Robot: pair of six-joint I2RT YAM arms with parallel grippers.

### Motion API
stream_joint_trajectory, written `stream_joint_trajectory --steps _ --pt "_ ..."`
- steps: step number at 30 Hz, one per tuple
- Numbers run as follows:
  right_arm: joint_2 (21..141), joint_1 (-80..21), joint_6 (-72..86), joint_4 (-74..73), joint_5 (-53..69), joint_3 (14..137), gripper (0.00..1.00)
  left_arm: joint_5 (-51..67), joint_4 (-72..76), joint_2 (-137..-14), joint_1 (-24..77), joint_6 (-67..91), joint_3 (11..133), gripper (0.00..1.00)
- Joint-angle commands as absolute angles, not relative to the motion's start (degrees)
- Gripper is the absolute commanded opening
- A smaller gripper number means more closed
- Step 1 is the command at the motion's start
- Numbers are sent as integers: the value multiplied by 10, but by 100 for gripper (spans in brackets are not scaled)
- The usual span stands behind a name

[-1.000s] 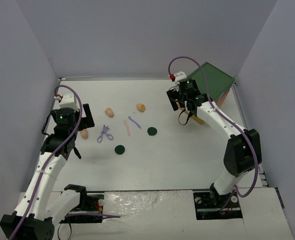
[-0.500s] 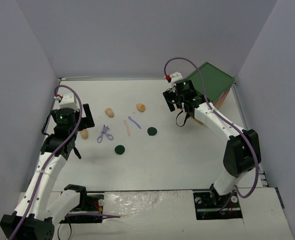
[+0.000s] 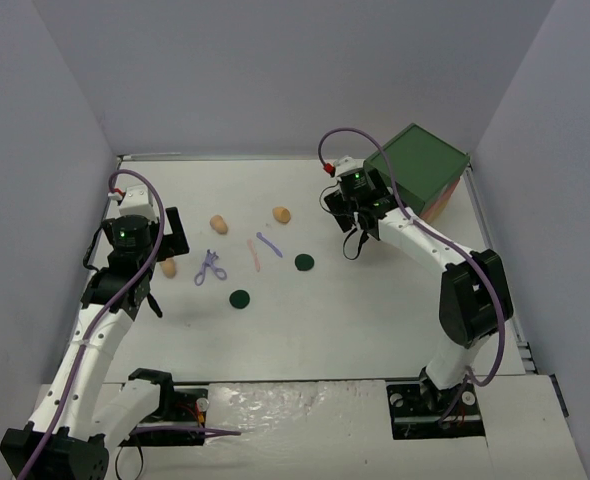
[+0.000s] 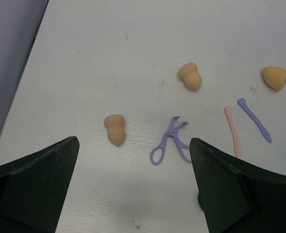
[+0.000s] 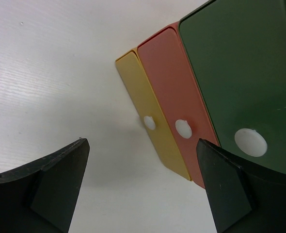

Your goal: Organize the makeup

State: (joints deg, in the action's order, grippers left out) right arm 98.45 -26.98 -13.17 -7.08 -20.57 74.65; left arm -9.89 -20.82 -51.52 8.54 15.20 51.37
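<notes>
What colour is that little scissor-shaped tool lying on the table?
The scissor-shaped tool is lilac, a pale purple. It shows best in the left wrist view.

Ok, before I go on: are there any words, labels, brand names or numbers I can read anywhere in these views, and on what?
None: no text can be read in any view.
The drawer chest has plain yellow, red and green fronts with blank white knobs.
The tan sponges, lilac scissor-like tool, pink stick and lilac stick show no print.
</notes>
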Motion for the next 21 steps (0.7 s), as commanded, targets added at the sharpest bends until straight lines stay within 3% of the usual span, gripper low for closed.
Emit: stream_joint_trajectory --steps 1,21 --pt "998 -268 -156 -51 -238 766 90 -97 -186 -517 81 152 535 97" --pt "1047 -259 -179 -51 -275 777 90 -98 -187 -518 81 151 535 97"
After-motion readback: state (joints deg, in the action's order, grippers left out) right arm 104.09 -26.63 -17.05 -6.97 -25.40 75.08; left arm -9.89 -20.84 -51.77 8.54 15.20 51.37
